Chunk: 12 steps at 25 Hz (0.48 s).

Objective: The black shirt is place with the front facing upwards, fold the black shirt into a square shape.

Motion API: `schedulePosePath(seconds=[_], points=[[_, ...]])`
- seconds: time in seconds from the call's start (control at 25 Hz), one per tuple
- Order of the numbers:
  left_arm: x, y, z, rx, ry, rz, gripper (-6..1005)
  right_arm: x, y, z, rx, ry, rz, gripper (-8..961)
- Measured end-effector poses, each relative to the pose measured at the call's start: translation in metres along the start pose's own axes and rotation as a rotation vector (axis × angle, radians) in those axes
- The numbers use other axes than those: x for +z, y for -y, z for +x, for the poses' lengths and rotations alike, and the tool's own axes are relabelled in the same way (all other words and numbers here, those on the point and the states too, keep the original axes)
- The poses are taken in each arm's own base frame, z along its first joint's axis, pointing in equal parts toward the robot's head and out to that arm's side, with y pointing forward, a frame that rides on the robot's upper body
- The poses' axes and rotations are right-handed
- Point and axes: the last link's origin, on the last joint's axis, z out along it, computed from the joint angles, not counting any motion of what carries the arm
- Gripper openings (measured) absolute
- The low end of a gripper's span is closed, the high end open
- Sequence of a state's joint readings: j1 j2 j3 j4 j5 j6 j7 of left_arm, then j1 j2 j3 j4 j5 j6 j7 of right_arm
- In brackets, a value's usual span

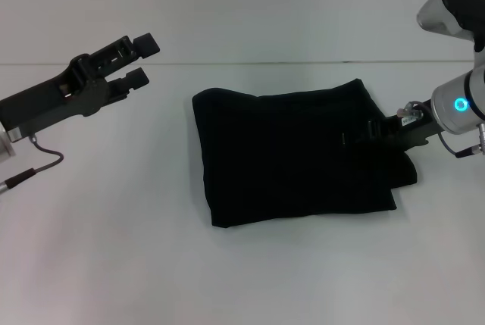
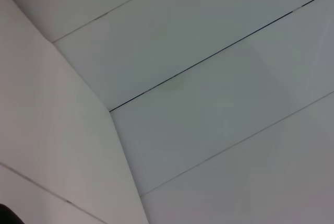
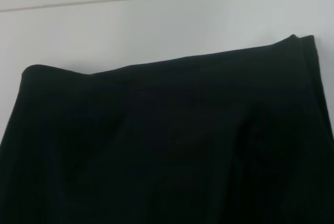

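Note:
The black shirt (image 1: 292, 157) lies folded into a rough rectangle in the middle of the white table, with no lettering showing. It also fills the lower part of the right wrist view as plain black shirt (image 3: 167, 145) cloth. My right gripper (image 1: 362, 132) reaches in from the right and lies low over the shirt's right edge, dark against the dark cloth. My left gripper (image 1: 144, 60) hangs raised at the left, well clear of the shirt, open with nothing in it.
The white table (image 1: 114, 249) runs back to a white wall (image 1: 242, 7) along a thin seam. The left wrist view shows only pale panels (image 2: 209, 104) with dark seams.

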<state>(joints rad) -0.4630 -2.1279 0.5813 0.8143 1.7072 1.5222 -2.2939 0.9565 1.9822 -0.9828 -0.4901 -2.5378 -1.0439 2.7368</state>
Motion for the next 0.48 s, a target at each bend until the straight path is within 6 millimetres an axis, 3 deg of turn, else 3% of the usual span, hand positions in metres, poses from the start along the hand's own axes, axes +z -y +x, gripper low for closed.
schedulePosePath(seconds=[0.24,0.48], points=[[0.0008,0.0004,-0.0003,0.001,-0.001,0.001,948,0.0002,-0.0048,-0.0002,0.012,0.000,-0.027,906],[0.0018,0.0020,-0.0012,-0.008,-0.003,0.003,948,0.0019,-0.0095,-0.0016,-0.003,0.000,-0.027,655]])
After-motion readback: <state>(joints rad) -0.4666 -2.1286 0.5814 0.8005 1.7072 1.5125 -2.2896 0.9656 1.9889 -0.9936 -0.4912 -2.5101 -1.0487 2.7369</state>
